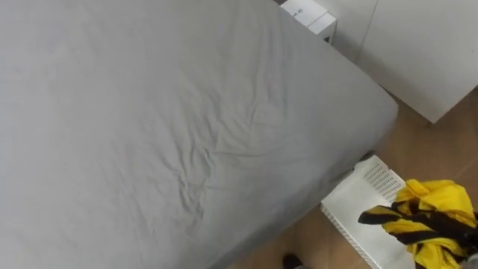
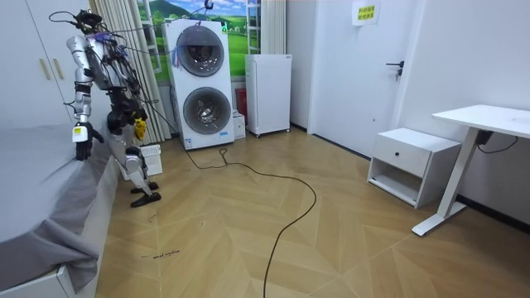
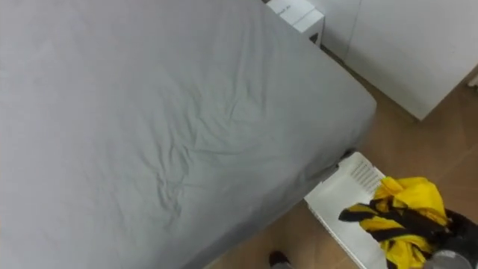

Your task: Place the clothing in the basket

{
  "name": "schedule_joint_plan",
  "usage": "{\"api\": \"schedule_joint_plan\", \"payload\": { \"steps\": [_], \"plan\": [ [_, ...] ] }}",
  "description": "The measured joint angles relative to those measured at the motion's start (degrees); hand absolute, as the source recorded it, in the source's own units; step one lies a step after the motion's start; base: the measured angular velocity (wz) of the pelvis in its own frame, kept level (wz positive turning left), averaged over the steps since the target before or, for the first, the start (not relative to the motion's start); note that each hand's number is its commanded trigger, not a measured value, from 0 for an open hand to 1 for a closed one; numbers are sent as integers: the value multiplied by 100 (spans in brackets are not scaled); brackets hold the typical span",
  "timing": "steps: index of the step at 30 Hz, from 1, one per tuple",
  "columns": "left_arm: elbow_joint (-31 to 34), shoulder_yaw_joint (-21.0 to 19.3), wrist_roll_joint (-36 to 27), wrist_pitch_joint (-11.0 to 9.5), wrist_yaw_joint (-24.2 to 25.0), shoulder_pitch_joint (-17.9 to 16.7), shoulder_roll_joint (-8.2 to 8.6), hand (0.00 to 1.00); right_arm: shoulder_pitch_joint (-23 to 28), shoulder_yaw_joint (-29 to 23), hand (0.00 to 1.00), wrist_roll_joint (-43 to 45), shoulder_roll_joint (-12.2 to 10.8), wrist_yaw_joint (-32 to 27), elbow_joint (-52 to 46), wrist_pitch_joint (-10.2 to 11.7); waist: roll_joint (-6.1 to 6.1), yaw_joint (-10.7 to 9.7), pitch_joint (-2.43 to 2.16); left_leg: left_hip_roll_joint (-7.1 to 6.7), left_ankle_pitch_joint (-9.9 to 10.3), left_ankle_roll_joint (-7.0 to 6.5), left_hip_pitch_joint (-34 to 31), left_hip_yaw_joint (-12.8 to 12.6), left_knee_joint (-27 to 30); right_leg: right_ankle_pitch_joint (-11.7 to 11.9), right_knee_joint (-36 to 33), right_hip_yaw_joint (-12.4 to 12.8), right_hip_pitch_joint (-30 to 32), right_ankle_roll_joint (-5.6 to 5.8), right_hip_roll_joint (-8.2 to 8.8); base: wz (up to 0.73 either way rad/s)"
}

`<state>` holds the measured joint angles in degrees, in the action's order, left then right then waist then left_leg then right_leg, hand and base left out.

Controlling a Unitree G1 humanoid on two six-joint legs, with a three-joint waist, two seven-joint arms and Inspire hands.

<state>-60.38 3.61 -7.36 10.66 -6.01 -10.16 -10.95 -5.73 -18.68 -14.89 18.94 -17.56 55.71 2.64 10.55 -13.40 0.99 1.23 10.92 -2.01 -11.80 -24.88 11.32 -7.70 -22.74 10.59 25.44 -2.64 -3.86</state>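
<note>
A yellow and black garment (image 1: 433,205) hangs bunched over the right part of a white slatted basket (image 1: 351,213) on the wood floor beside the bed's corner. My right hand (image 3: 459,228) shows as a dark shape at the lower right edge, closed on the garment's lower side. In the room view I stand at the bed's corner with the garment (image 2: 139,128) at hip height above the basket (image 2: 150,159). My left hand (image 2: 83,142) hangs with relaxed fingers over the bed's edge, holding nothing.
The grey-sheeted bed (image 1: 187,127) takes up the left and middle. A white box (image 1: 310,15) and a white wardrobe (image 1: 418,45) stand behind its corner. Stacked washing machines (image 2: 199,83), a white cabinet (image 2: 267,93), a nightstand (image 2: 412,164) and a desk (image 2: 489,120) line the room.
</note>
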Motion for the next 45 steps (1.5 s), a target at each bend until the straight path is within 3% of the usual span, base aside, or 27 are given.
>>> {"api": "schedule_joint_plan", "payload": {
  "steps": [4, 18, 31, 32, 33, 38, 39, 41, 43, 45],
  "plan": [
    [-27, 187, -7, -32, -7, 99, -69, 0, -55, 52, 0, -117, 12, -1, 270, 183, 2, 133, -2, -9, -4, 2, -81, 9, 10, -4, 16, -18, 76, -7, 1, 3],
    [-55, 203, -7, -187, 3, 111, -93, 0, -18, -127, 0, -118, 118, -8, 646, 493, -44, 110, 25, -12, -10, 10, -48, 26, 24, -121, 14, -132, -8, 6, 78, 6],
    [27, 205, 4, -202, 89, 25, -185, 0, 268, 1, 0, -478, 119, 242, 646, 495, -160, 133, 17, 15, -10, 10, 272, 153, 32, -143, 227, -258, -472, 11, 85, 7],
    [27, 142, 16, -206, 148, 13, -192, 0, 323, -2, 0, -478, 118, 307, 646, 492, -179, 166, 22, 22, -9, 10, 346, 153, 14, -145, 259, -282, -562, 9, 88, 10],
    [28, 74, 18, -252, 186, -20, -192, 0, 370, -4, 0, -479, 117, 363, 646, 491, -244, 189, 57, 30, -10, 10, 413, 151, 0, -144, 301, -319, -651, 9, 95, 8],
    [184, 52, 20, -299, 195, -143, -194, 0, 665, 72, 0, -475, -20, 468, 646, 484, -368, 307, 29, 23, -10, 11, 737, 181, -69, -162, 406, -512, -1037, -14, 145, 15],
    [183, 55, 29, -343, 188, -165, -204, 0, 726, 201, 0, -484, -82, 519, 646, 483, -414, 337, 5, 22, -10, 11, 785, 235, -67, -180, 414, -562, -1098, -21, 162, 21],
    [183, 52, 109, -411, 177, -159, -201, 0, 814, 344, 0, -439, -160, 669, 651, 468, -472, 346, 14, 12, -9, 11, 862, 402, -69, -195, 477, -658, -1245, -10, 185, 31],
    [199, 52, 252, -468, 162, -159, -198, 0, 925, 442, 0, -370, -275, 723, 651, 398, -527, 448, -24, 15, -9, 11, 940, 487, -73, -176, 587, -720, -1408, 7, 183, 29],
    [246, 6, 349, -487, 151, -169, -191, 0, 1002, 732, 0, -522, -469, 877, 656, 267, -618, 611, -62, 25, -9, 13, 1090, 572, -107, -99, 817, -935, -1678, -3, 195, 18]
  ]
}}
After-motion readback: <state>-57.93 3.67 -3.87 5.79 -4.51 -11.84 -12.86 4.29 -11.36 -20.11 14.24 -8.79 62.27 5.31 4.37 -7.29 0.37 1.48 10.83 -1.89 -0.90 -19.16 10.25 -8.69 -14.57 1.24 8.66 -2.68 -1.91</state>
